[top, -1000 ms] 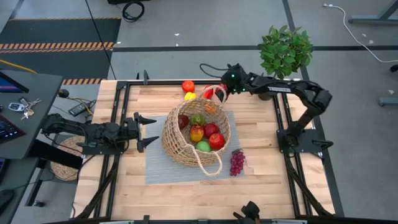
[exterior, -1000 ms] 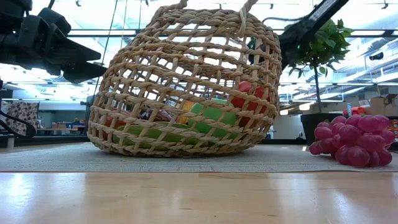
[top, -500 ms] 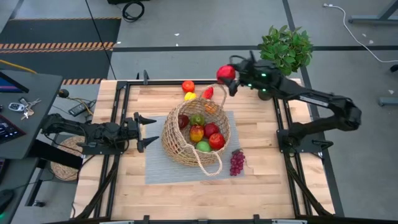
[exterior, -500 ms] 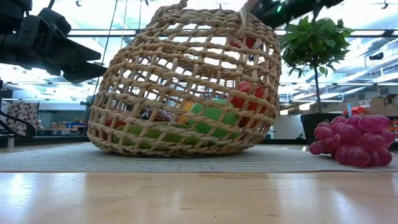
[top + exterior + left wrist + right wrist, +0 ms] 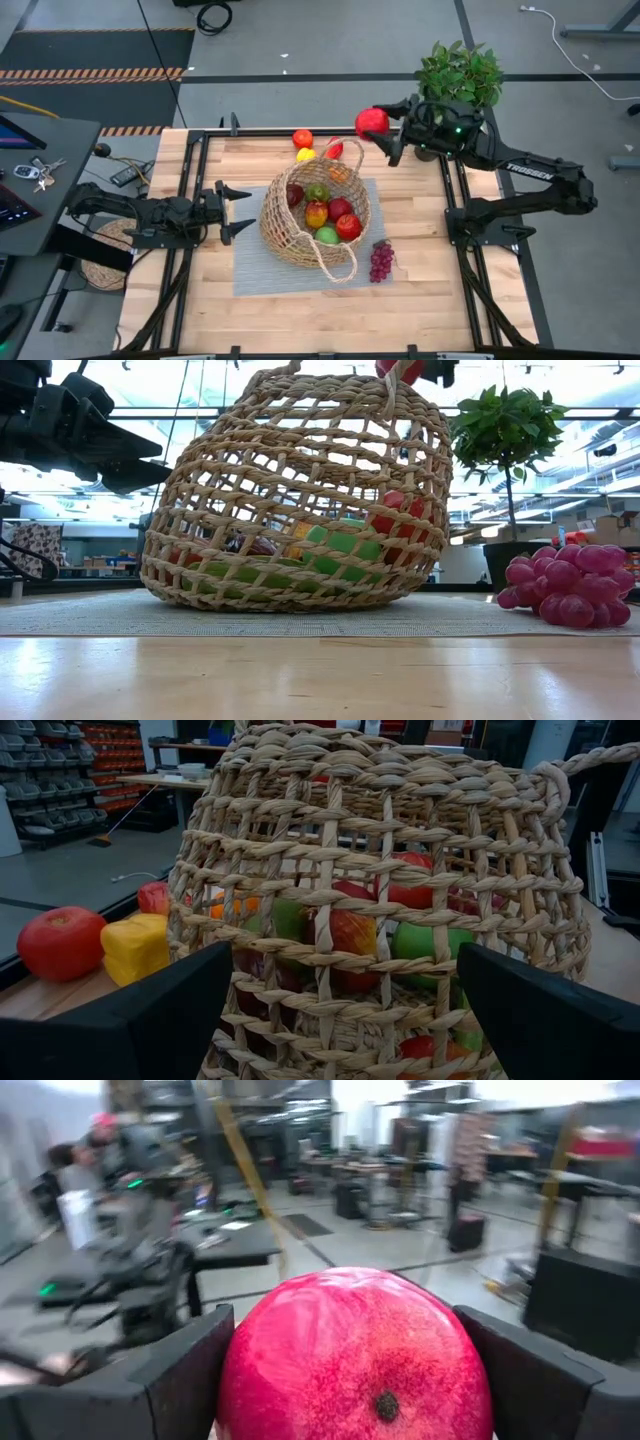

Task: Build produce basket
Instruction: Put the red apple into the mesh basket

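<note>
Nearest the table's front edge, one bunch of purple grapes [image 5: 381, 261] lies on the grey mat [image 5: 252, 268] at its right edge, close beside the basket's looped handle and not yet packed. The wicker basket [image 5: 285, 236] stands on the mat at mid-table, tipped a little. Inside it, the high view shows about six pieces: one green apple [image 5: 327, 235], two red apples [image 5: 348, 227], one orange-red fruit [image 5: 316, 213], one green pepper [image 5: 318, 192], one dark red piece [image 5: 293, 194]; anything buried beneath cannot be counted. The left gripper [image 5: 236, 211] waits level with the basket at its left side, fingers spread wide and holding nothing. Beyond the basket, three loose pieces rest on the wood: one red tomato-like fruit [image 5: 302, 138], one yellow bell pepper [image 5: 306, 154], one small red piece [image 5: 334, 149]. Farthest off, the right gripper [image 5: 381, 129] hangs high over the far edge near the potted plant [image 5: 459, 80], its fingers clamped on either side of one round red pomegranate [image 5: 371, 122], crown end facing the wrist camera. Step in hand, by judgement: carry and drop. To do it well, the arm should bring the fruit in over the basket's open mouth, clear of the rim and handle, then lower it close above the pile before releasing, so it neither bounces out nor knocks the tilted basket. Four pieces on the table would then remain.
</note>
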